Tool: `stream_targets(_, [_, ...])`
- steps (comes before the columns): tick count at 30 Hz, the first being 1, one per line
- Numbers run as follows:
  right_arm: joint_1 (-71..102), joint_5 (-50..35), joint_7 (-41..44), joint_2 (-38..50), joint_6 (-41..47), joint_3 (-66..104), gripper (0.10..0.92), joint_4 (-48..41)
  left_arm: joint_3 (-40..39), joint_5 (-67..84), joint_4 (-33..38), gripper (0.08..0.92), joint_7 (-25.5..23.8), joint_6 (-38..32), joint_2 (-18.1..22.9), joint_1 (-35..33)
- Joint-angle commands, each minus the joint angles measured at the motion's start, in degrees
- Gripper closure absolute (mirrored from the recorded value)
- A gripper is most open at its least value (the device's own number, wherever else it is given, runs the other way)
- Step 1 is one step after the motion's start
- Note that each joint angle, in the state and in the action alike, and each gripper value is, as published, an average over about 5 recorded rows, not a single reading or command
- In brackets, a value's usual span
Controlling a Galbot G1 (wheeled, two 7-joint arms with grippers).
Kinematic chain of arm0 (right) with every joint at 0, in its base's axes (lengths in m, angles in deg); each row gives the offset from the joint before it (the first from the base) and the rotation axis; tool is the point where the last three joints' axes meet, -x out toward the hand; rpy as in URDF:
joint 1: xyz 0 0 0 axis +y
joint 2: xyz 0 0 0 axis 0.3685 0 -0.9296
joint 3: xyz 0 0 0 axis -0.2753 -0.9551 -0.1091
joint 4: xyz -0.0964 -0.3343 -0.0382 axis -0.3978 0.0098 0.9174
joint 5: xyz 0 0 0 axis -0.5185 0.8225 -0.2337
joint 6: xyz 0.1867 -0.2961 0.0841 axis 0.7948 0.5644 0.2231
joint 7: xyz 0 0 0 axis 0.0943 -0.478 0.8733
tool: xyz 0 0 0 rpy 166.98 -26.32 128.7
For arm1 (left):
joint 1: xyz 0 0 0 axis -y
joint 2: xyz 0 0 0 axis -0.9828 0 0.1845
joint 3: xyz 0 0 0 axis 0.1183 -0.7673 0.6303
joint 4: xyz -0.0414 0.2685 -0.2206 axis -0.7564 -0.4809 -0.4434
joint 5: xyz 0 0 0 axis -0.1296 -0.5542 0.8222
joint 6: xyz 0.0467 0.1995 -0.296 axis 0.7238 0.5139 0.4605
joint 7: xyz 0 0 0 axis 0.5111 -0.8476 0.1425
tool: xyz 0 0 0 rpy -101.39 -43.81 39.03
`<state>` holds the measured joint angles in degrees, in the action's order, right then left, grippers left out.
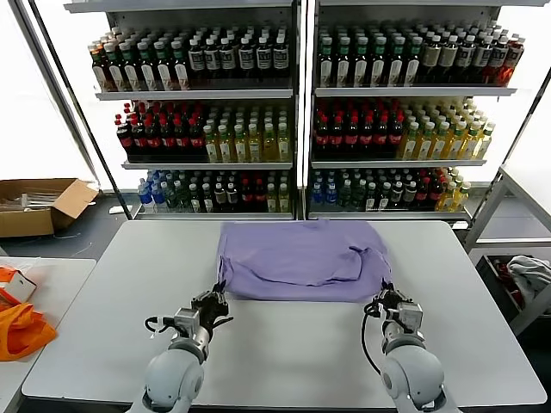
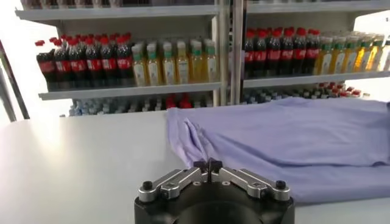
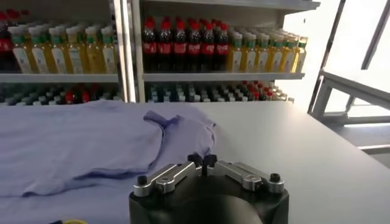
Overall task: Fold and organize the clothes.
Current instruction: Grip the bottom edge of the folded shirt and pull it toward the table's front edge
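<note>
folded t-shirt (image 1: 300,261) lies just beyond left hand (image 1: 209,305) and right hand (image 1: 385,301).

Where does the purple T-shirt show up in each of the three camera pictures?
Head view: the T-shirt lies mid-table, just beyond both grippers.
Left wrist view: it fills the centre and the right side, past the left gripper.
Right wrist view: it spreads over the left and the centre, past the right gripper.
Shared landmark: the bottle shelves behind the table.
</note>
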<state>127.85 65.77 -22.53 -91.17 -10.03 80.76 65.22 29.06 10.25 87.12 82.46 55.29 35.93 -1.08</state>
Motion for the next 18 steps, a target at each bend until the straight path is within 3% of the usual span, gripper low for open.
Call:
stream_targets(1, [11.28,1.84,-1.62,-0.25,0.77,0.33,0.903,9.32,0.99,-2.32,14.56,0.915,2.70,-0.46,-0.05,-16.66])
stream_targets(6, [17.17,2.39,-2.80,1.03,1.00,1.86,0.903,11.41,3.38,-2.89,15.72,0.915,2.77,-1.71,0.06,-21.62])
stream_targets(18, [24.62,6.75,-3.66,2.32,-0.53,0.36,0.903,13.50,3.71,-3.58,15.63,0.915,2.44,-2.38,0.59,-26.07])
